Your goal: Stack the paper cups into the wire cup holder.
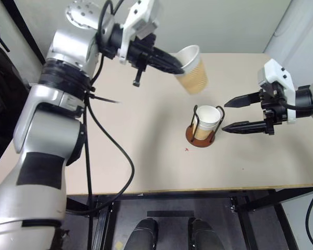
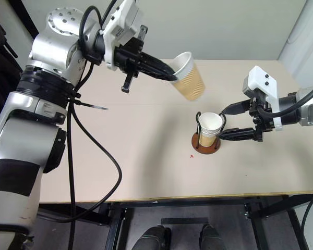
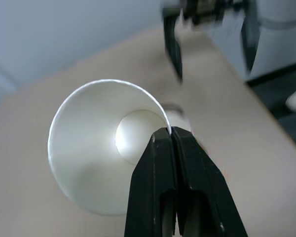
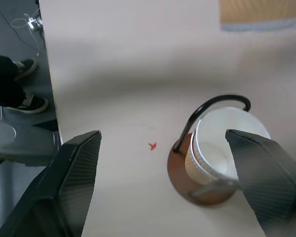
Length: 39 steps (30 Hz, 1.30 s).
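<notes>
Nearest to me, on the tan table (image 1: 120, 156), stands the wire cup holder (image 1: 202, 136), its reddish-brown disc base flat on the surface and its black wire loops rising on either side of the stacked paper cups (image 1: 208, 123) already seated upright inside it; I cannot tell how many are nested there. Just beside the holder, on its right, my right gripper (image 1: 232, 114) hangs with its two black fingers spread wide, holding nothing and clear of the wire. Farther back and above the table, my left gripper (image 1: 179, 65) is clamped tight on the rim of the last paper cup (image 1: 193, 70), one finger inside the wall and one outside, so the cup is carried tilted with its mouth toward my arm and its tan lower end pointing down toward the holder. I judge this cup very light and thin-walled, easily dented or ovalled by a hard squeeze, and smooth enough to swivel about a single pinch point. The rolled rim is its stiffest part, so that is the right place to hold. It should be levelled before I nest it, or its base may snag the loops.
</notes>
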Tool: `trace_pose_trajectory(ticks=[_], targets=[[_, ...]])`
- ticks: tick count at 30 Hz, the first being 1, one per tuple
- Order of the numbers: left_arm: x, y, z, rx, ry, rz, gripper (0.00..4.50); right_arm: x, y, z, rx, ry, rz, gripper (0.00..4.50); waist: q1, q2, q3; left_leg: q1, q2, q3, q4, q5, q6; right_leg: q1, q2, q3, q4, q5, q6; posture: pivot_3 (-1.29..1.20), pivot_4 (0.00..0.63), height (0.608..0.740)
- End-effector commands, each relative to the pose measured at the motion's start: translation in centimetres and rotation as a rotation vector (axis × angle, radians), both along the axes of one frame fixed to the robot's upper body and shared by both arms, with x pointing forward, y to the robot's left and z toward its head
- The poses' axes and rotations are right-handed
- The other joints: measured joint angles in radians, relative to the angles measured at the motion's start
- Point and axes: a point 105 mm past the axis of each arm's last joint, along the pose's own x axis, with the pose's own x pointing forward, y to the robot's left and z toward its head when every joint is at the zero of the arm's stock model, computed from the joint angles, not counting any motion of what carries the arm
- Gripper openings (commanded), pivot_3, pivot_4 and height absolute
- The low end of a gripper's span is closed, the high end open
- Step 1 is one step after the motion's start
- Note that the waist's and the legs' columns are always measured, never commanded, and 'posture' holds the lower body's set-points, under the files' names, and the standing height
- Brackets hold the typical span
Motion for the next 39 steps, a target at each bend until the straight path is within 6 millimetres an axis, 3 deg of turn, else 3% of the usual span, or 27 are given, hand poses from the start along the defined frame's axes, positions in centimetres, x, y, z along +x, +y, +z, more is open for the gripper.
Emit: trace_pose_trajectory(ticks=[1,9,15,23,39], targets=[[-0.8,-1.3,0.7,0.022,-0.036,-0.067,0.02,-0.3,-0.5,0.8,-0.014,-0.042,-0.011,4.20,0.001,0.000,0.000,0.000,0.001,-0.002,0.001,0.000,0.000,0.000,-0.003,0.001,0.000,0.000,0.001,0.00,0.150,0.740],[0.3,-3.7,-2.7,0.170,-0.082,-0.096,0.02,-0.3,-2.4,1.4,-0.039,-0.070,-0.093,4.20,0.006,0.000,0.001,0.000,0.000,0.001,0.003,0.000,0.001,0.002,-0.003,0.001,-0.001,0.001,0.005,0.00,0.150,0.740],[0.1,-5.4,-3.4,0.182,-0.088,-0.137,0.02,-0.2,-4.2,2.7,-0.054,-0.123,-0.173,4.20,0.009,0.000,0.001,-0.001,-0.001,0.001,0.004,0.001,0.004,0.002,-0.007,0.001,-0.001,0.002,0.007,0.00,0.150,0.740],[0.3,-6.1,-4.3,0.229,-0.128,-0.154,0.02,-0.5,-5.4,3.9,-0.062,-0.164,-0.230,4.20,0.011,0.000,0.001,-0.002,-0.008,0.004,0.002,0.003,0.009,0.003,-0.014,0.000,-0.001,0.001,0.013,0.00,0.150,0.740],[0.8,-6.8,-5.2,0.249,-0.148,-0.148,0.02,-0.7,-5.6,4.8,-0.056,-0.208,-0.240,4.20,0.015,0.000,0.001,-0.003,-0.011,0.005,0.004,0.003,0.013,0.005,-0.018,0.001,-0.002,0.002,0.024,0.00,0.150,0.740]])
